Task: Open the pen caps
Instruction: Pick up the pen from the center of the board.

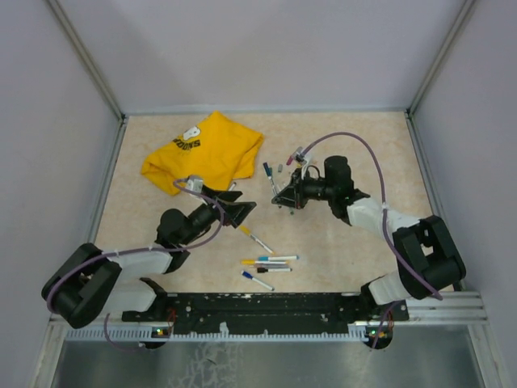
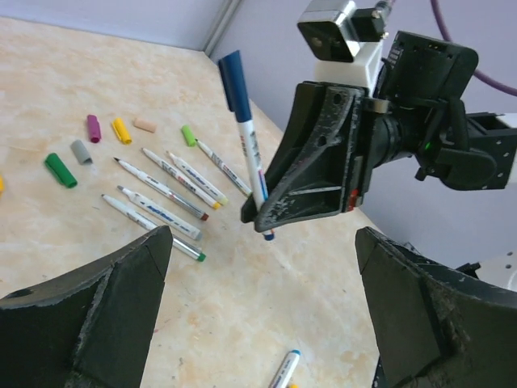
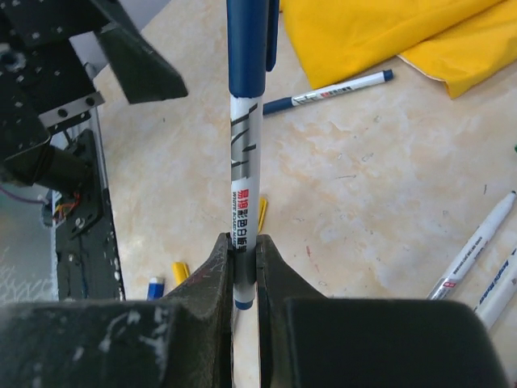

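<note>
The right gripper [image 3: 245, 279] is clamping the lower end of a white-barrelled pen [image 3: 244, 170], holding it above the middle of the table [image 3: 363, 178]. Its dark blue cap [image 3: 249, 48] is sticking out beyond the fingers, apparently not yet off. The left gripper [image 1: 241, 208] is facing it with jaws spread wide, touching nothing. The uncapping step is probably beginning: the left gripper needs to close on that cap and pull.
</note>
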You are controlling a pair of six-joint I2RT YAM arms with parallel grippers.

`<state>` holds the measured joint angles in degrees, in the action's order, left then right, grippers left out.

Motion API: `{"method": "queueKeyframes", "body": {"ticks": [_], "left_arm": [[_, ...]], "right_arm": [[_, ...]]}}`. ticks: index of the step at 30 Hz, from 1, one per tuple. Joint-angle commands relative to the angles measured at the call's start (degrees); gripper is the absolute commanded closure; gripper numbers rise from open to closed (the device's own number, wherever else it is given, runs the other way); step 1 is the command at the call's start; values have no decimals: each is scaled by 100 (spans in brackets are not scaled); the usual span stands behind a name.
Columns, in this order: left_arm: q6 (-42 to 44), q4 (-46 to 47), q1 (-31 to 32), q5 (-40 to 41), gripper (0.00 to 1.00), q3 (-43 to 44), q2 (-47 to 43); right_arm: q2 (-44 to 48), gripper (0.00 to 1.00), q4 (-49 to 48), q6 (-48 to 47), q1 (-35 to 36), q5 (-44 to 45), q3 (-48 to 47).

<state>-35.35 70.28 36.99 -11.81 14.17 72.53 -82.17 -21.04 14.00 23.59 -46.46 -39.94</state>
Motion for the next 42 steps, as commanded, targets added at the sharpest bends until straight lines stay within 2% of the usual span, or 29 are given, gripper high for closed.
{"method": "queueKeyframes", "body": {"ticks": [1, 5, 9, 20, 30, 42], "left_arm": [[373, -322, -174, -239, 1, -23, -140], [266, -178, -349, -706, 1, 25, -70], [187, 37, -498, -834, 1, -92, -153], [271, -251, -661, -615, 0, -283, -739], [233, 353, -665, -1054, 0, -387, -705], [251, 443, -661, -1077, 0, -407, -780]], "right_arm": [[222, 100, 601, -843, -80, -801, -445], [117, 100, 1121, -1150, -101, -992, -685], [32, 100, 1331, -1245, -118, -1137, -770], [-44, 100, 1409, -1310, -127, -1267, -821], [-130, 100, 1471, -1347, -126, -1357, -857], [-168, 100, 1488, -1366, -127, -1462, -875]]}}
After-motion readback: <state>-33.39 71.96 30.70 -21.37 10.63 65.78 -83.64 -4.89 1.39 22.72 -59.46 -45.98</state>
